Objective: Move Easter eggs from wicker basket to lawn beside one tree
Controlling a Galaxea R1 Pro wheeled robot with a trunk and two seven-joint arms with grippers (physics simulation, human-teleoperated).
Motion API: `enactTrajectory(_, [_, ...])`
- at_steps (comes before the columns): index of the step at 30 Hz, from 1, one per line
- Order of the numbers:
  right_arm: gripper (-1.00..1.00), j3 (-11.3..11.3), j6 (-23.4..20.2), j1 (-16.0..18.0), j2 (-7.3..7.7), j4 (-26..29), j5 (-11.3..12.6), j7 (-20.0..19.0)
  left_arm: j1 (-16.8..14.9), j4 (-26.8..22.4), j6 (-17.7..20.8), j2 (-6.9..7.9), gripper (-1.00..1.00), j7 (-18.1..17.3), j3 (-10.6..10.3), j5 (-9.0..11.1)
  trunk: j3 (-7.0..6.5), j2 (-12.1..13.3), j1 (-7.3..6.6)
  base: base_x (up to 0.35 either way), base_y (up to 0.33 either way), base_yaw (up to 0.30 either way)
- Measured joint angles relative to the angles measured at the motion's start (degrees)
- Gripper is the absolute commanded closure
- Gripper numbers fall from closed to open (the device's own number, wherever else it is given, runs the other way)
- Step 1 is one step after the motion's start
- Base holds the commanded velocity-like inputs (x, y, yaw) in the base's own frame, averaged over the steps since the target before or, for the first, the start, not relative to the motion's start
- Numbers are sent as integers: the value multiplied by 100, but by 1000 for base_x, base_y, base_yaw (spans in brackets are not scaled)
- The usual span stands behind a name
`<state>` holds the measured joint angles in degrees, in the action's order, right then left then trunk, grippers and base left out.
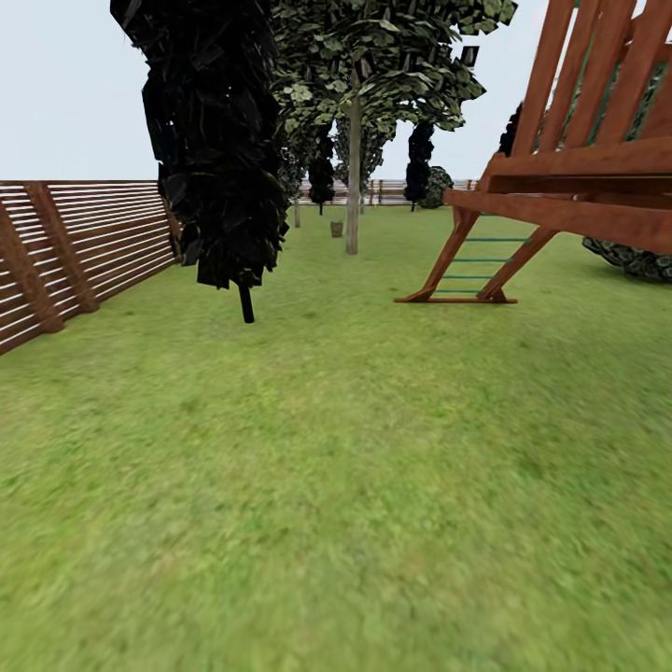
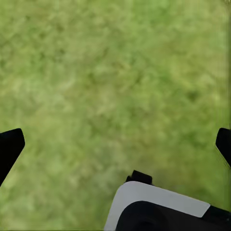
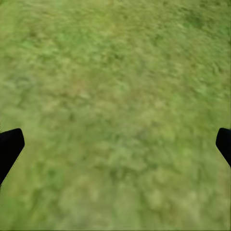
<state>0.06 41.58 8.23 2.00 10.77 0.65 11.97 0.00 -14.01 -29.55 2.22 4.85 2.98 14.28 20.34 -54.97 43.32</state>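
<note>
Far off across the lawn, a small brown wicker basket stands on the grass just left of a tree with a pale grey-brown trunk. The Easter eggs are too far away to make out. In the left wrist view my left gripper is open, its dark fingertips at the picture's edges and bare grass between them. My right gripper is open too, over bare grass, with nothing between its fingers.
A brown slatted fence runs along the left. A dark-leaved thin-trunked tree stands ahead on the left. A wooden playset with a ladder rises on the right. A white and black part of my own body shows under the left gripper.
</note>
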Motion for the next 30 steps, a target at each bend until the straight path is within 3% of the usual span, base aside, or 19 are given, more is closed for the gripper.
enactTrajectory(18, [-100,-34,-32,0,-7,-53,23,5,0,0,-10,-4,-100,-3,0,-2,0,0,0,333,0,0])
enactTrajectory(23, [-100,-28,-43,-1,-17,-828,32,2,0,0,-9,-7,-100,-1,1,-9,0,0,0,333,0,0])
enactTrajectory(30, [-100,-47,-50,0,-63,-1017,33,3,0,0,-12,-5,-100,6,1,-6,0,0,0,333,0,0])
